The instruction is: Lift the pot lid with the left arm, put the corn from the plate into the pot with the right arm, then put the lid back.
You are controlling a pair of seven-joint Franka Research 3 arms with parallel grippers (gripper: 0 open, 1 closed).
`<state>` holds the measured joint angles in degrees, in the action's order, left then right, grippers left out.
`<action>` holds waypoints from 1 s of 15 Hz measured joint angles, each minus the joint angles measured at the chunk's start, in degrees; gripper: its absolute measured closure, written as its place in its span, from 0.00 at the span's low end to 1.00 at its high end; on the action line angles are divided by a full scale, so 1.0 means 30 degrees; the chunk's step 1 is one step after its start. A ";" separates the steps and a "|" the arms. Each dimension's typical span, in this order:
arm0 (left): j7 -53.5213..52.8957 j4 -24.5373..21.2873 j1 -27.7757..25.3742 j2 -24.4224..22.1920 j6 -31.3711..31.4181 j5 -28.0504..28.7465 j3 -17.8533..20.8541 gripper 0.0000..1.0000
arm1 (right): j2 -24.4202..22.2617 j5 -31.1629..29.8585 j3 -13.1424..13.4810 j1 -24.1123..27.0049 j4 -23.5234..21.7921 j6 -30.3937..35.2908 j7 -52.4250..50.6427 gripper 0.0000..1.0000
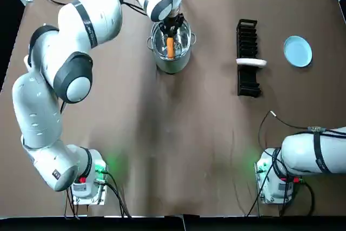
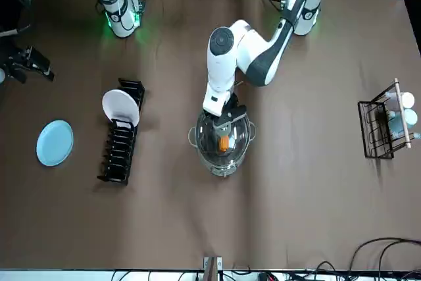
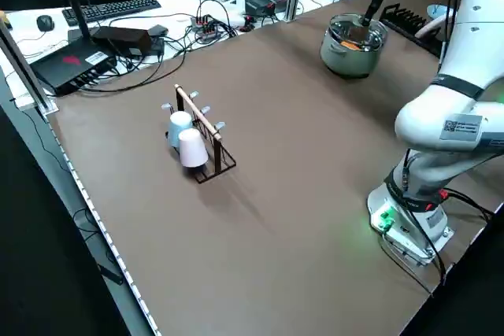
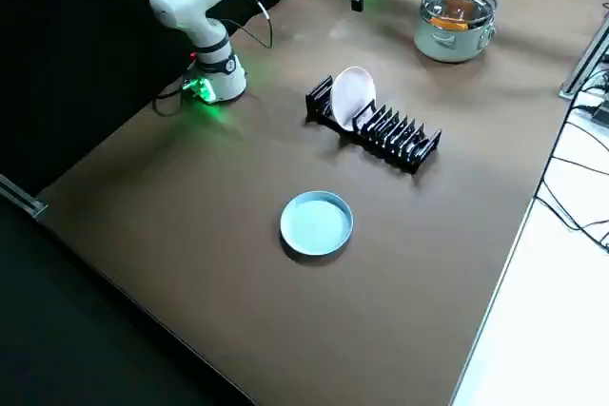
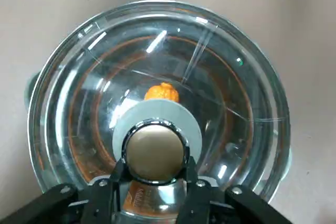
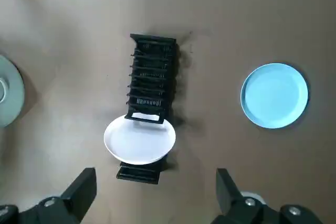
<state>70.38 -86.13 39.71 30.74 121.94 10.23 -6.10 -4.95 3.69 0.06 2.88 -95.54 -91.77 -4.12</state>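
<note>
Glass, domed and streaked with glare — the lid (image 5: pixel 220 77) sits on the round steel pot (image 1: pixel 172 63) at the far side of the matte brown surface (image 1: pixel 162 144), with the orange corn (image 5: pixel 161 92) inside beneath it. The left gripper (image 5: pixel 153 167) has its fingers pressed to both sides of the lid's rounded metal knob (image 5: pixel 155 148). The right gripper (image 6: pixel 155 179) hangs with fingers spread wide above the black slatted rack (image 6: pixel 152 72), which holds a white plate (image 6: pixel 139 141) near a smooth blue plate (image 6: pixel 274 95) — broad bare surface lies all round the pot.

The pot (image 1: pixel 172 64) stands at the worktop's (image 1: pixel 162 150) far middle, with the lid (image 5: pixel 226 77) on it and the corn (image 1: pixel 170 47) inside. The left claw (image 5: pixel 154 171) sits on the lid's knob. Right of the pot is the rack (image 1: pixel 247 82), a dish (image 1: pixel 251 62) standing in it. The plate (image 1: pixel 298 51) lies farther right. A cup stand (image 2: pixel 381 123) is far left.
</note>
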 joint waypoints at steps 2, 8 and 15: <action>0.0058 -0.0005 0.0100 0.0157 0.0076 0.0312 0.0001 0.55 | 0.0000 0.0003 -0.0014 0.0000 0.0000 0.0004 0.0000 0.00; 0.0066 -0.0026 0.0199 0.0359 0.0103 0.0580 0.0003 0.55 | 0.0000 0.0011 -0.0063 -0.0001 0.0000 0.0022 0.0000 0.00; 0.0066 -0.0072 0.0209 0.0495 0.0204 0.0585 0.0095 0.57 | -0.0003 0.0011 -0.0062 -0.0001 0.0001 0.0217 -0.0006 0.00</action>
<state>70.58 -86.35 40.34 32.22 122.55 11.98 -5.82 -4.95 3.72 -0.12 2.88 -95.53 -91.12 -4.14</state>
